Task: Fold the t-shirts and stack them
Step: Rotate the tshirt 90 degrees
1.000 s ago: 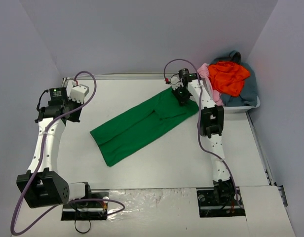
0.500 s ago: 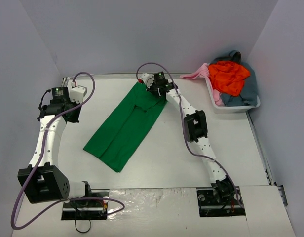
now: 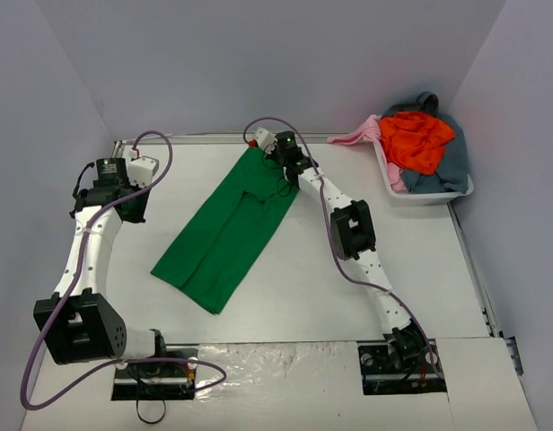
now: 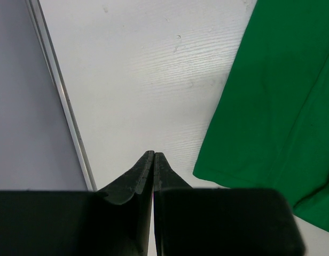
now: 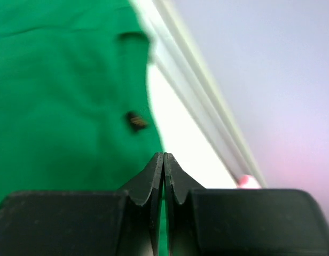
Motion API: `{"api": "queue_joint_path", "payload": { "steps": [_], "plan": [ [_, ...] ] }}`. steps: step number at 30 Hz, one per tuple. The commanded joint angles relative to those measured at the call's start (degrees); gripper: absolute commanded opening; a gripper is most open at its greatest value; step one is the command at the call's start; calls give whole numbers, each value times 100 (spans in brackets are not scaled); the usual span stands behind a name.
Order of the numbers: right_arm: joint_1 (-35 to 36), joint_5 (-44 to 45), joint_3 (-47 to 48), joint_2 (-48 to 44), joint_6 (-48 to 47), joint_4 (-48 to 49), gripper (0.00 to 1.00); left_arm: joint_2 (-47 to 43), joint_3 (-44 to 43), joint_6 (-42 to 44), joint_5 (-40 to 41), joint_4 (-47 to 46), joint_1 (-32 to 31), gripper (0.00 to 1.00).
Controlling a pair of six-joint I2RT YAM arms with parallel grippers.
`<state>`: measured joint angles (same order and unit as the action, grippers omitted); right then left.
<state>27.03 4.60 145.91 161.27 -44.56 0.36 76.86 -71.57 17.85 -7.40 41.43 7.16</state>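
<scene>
The green t-shirt [image 3: 227, 229] is lying flat on the white surface [image 3: 303, 305] as 1 long strip folded lengthwise, running on a slant from the far edge near the middle down toward the near left. The right claw [image 3: 261, 142] is reaching over the strip's far end, close to the back rail; in its wrist view the 2 fingers are pressing together at their tips [image 5: 163, 158] right at the cloth's edge, clenched, and I cannot tell whether a bit of cloth is caught between them. A small dark tag [image 5: 135, 121] is showing on the green cloth just beyond those tips. The left claw [image 3: 147, 169] is hovering at the far left of the surface, well apart from the strip's near end, with its fingers [image 4: 146, 170] also clenched together and grasping nothing. At the far right, a white tub [image 3: 458, 194] is holding the other t-shirts in a heap: an orange-red t-shirt [image 3: 416, 139] on top, a grey-blue t-shirt [image 3: 447, 169] under it, and a pale pink t-shirt [image 3: 359, 135] spilling over the tub's left rim.
</scene>
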Motion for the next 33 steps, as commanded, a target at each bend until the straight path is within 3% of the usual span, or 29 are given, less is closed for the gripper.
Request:
{"api": "queue_joint_path", "payload": {
  "steps": [1, 6, 10, 16, 19, 25, 33],
  "plan": [
    [233, 990, -185, -594, -291, 1212, 0, -101, -209, -115, -7, -213, 31, 2],
    [277, 684, -790, -1702, 525, 572, 0, -198, -208, -264, 19, -302, 31, 2],
    [338, -841, -1309, -2983, 1754, -1060, 0, -312, -129, -378, 107, -337, 31, 2],
    [619, -2864, -2494, -4129, 2038, -3073, 0, -619, -41, -422, 98, -311, 31, 2],
    [786, -3437, -3013, -4358, 2091, -3585, 0, -777, 11, -396, 116, -293, 31, 2],
    [1496, -3484, -3507, -4306, 2074, -4017, 0, -1408, 380, -685, 536, -548, 128, 2],
    [2412, -3071, -3394, -3894, 2074, -4114, 0, -2280, 899, -906, 933, -443, 497, 2]
  ]
}}
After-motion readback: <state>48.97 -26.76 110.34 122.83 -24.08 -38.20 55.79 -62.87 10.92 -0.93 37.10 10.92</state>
